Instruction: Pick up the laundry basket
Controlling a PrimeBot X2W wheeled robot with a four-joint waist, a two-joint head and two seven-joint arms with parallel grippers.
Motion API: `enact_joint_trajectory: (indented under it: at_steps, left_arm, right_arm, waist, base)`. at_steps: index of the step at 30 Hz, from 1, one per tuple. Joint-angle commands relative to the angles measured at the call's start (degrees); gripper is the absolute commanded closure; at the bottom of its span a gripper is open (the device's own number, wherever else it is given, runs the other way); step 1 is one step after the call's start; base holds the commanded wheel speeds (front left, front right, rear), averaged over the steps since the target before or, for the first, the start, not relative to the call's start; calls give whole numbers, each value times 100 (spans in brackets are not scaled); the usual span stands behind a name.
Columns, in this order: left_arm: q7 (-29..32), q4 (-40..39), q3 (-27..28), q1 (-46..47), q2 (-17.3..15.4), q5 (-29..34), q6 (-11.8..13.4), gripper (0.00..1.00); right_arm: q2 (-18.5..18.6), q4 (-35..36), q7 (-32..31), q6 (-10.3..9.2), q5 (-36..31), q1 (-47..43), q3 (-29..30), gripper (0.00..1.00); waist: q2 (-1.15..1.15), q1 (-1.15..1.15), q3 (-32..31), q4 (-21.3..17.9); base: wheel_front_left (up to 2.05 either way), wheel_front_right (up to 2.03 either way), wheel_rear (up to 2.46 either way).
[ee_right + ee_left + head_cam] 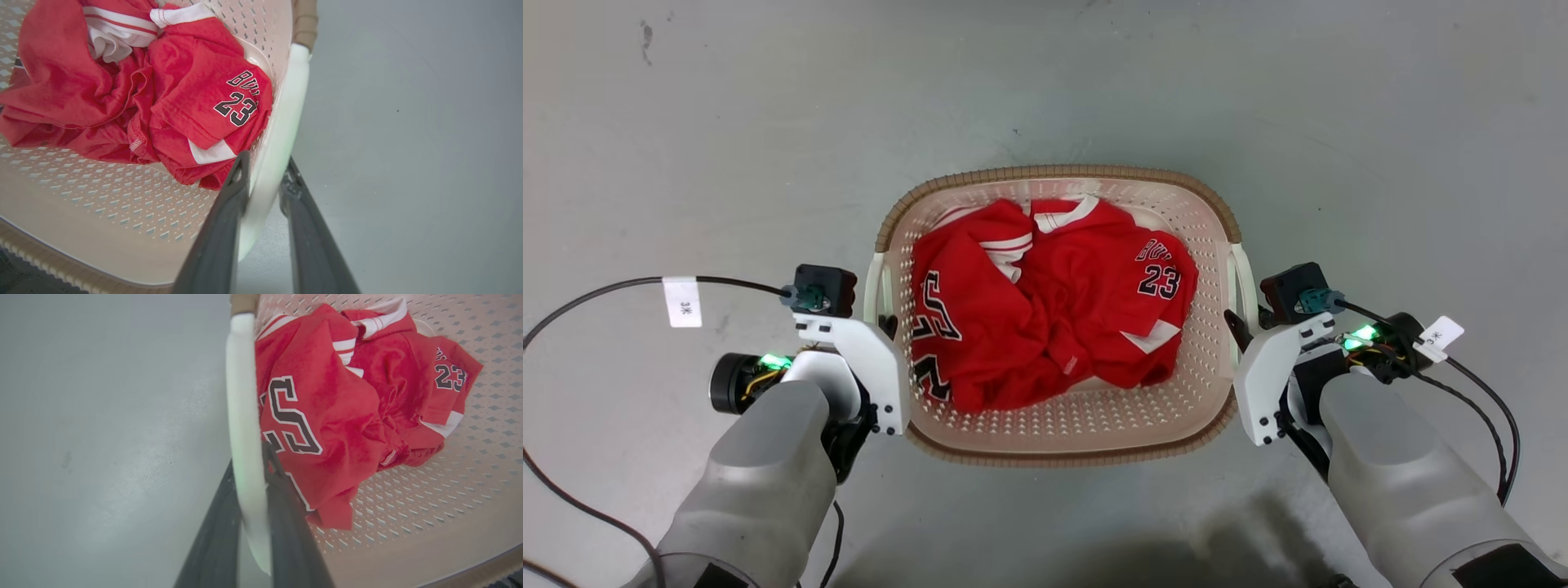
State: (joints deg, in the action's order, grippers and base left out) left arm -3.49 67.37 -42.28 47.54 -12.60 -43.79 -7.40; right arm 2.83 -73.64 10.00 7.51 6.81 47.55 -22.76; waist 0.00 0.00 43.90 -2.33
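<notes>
Grey floor (1045,82) spreads out all round, scuffed toward 11 o'clock in the head view. The laundry basket (1058,173) stands at the centre of that view, a cream perforated tub with a brown woven-look rim, its long sides running from 9 to 3 o'clock. A crumpled red jersey (1045,318) lies inside, covering most of the bottom; a black "23" edged in white faces up toward 2 o'clock, and larger black numerals show toward 8 o'clock.

Two pale forearms rise from 7 and 5 o'clock. The left end effector (250,457) is at the basket's 9 o'clock side, its dark fingers (286,522) drawn narrow with the white left handle (241,396) clamped between them, one finger outside the basket and one inside, beside the jersey. The right end effector (267,160) is at the 3 o'clock side, likewise narrowed onto the white right handle (286,106), a finger on each face of it.

A black cable (596,290) with a white tag (681,301) trails off toward 9 o'clock from the left wrist
</notes>
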Motion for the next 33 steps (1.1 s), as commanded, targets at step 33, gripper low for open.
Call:
enact_joint_trajectory:
  at_steps: [33]
  left_arm:
    - [1840,-227,-1105,-995,-121,-1511,-17,100]
  right_arm:
    - [11,27,-1545,-4,1299,-1090,-1272,100]
  waist:
    - [0,0,-3164,17]
  base:
    - [0,0,0]
